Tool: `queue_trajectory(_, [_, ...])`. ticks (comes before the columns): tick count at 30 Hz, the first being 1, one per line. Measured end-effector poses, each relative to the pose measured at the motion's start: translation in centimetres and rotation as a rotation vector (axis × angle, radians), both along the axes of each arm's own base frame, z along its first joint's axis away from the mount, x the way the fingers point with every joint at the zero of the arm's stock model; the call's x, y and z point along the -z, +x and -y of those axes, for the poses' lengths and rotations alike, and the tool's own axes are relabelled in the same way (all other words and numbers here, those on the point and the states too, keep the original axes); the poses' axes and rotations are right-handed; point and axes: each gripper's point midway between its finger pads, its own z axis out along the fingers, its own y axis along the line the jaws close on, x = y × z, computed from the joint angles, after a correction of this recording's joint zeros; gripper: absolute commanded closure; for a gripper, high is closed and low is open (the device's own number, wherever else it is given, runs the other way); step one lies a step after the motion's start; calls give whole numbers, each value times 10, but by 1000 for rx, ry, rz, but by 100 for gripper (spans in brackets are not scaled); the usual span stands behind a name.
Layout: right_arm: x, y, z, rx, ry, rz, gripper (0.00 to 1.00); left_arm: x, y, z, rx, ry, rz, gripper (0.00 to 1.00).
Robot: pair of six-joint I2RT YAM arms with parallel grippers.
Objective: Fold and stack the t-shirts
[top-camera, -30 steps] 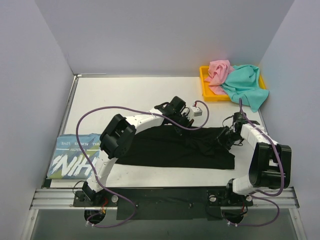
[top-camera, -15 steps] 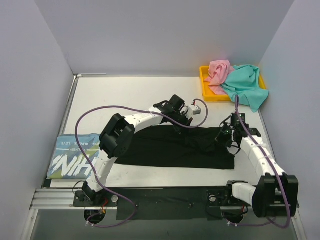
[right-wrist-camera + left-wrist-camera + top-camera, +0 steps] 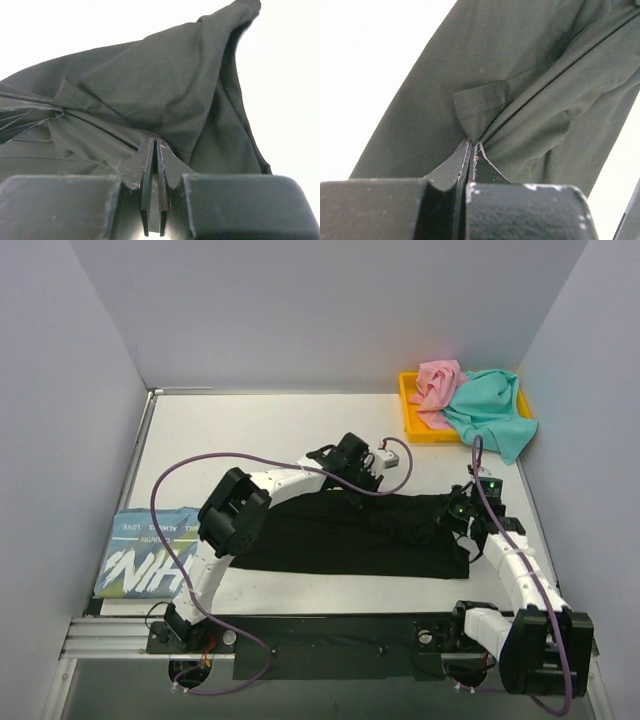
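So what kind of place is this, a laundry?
Probably a robot test cell, not a laundry: plain walls box in a white table, where the bolted-down left arm and right arm pinch a black t-shirt.

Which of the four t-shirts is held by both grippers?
The black t-shirt, spread mid-table. The light blue one lies far left; pink and teal sit on the yellow tray.

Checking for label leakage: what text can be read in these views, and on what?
"NH": large white letters on the blue shirt.
Small white lines beside them: too small to read.
No text visible on the black shirt, pink shirt, teal shirt or tray.
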Motion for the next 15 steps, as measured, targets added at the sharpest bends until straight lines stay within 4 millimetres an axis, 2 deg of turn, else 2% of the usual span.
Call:
queue_trajectory(4, [-21,0,-2,-27,-12,154,100,-10,2,1,-27,-10,-5,100])
queue_trajectory(7, [-24,3,-2,-30,-19,185,100,-22,5,5,-42,-34,0,100])
queue_trajectory(9, [-18,5,-1,-32,-21,170,100,-27,6,6,-49,-41,2,100])
queue_trajectory(11, [-2,3,0,-31,-20,108,100,-27,7,6,-57,-44,7,100])
queue_trajectory(15, [20,1,4,-32,-25,29,100,-8,6,-2,-77,-13,10,100])
